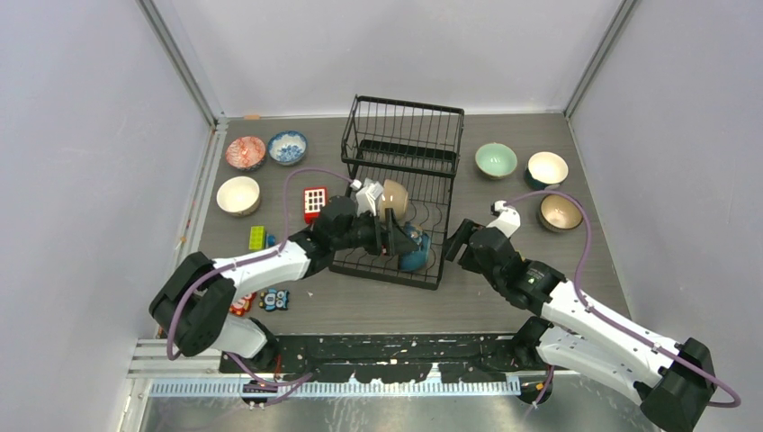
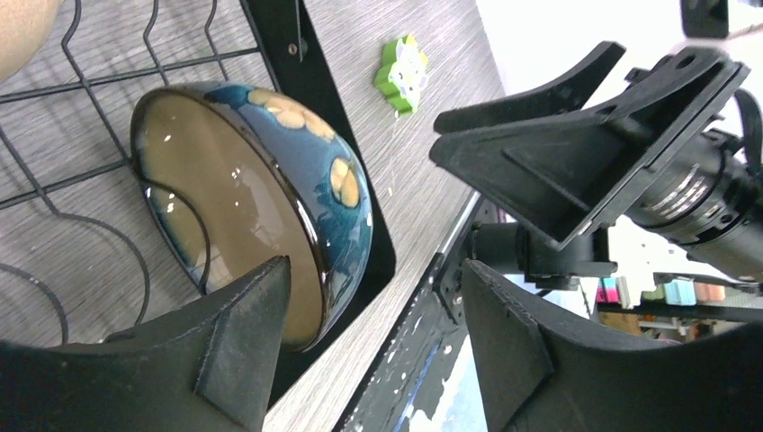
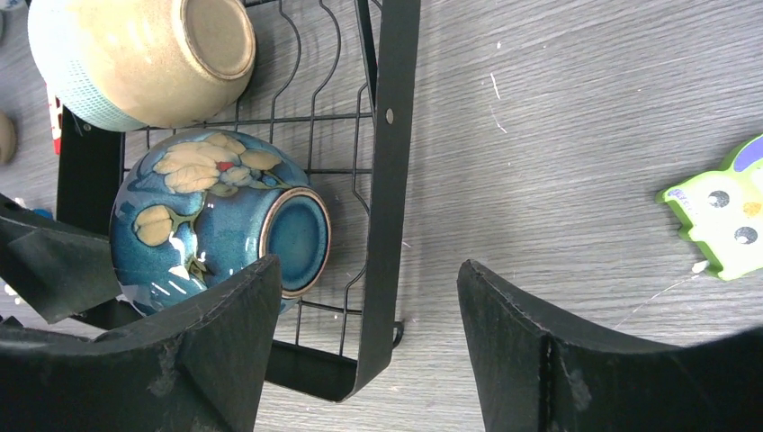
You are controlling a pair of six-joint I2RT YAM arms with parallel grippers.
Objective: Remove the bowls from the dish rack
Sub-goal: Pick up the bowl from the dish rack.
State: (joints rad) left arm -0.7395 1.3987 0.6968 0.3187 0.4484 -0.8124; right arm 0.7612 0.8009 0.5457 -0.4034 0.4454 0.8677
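The black wire dish rack (image 1: pixel 402 135) stands mid-table. In its slotted tray a tan bowl (image 1: pixel 394 198) and a dark blue flowered bowl (image 1: pixel 415 252) rest on edge. My left gripper (image 1: pixel 393 238) is open at the blue bowl (image 2: pixel 261 189): one finger stands before its tan inside, the other outside, and the lower rim shows in the gap. My right gripper (image 1: pixel 458 241) is open at the rack's right side, holding nothing. In the right wrist view the rack's frame bar (image 3: pixel 391 180) lies between the fingers, with the blue bowl's foot (image 3: pixel 297 238) by the left one.
On the table stand a red patterned bowl (image 1: pixel 245 152), a blue-and-white bowl (image 1: pixel 287 147) and a cream bowl (image 1: pixel 238 194) at left, and pale green (image 1: pixel 496 160), white-lined (image 1: pixel 547 168) and brown (image 1: pixel 560 212) bowls at right. Toy blocks (image 1: pixel 315 200) lie left; a green toy (image 3: pixel 724 211) lies near the right gripper.
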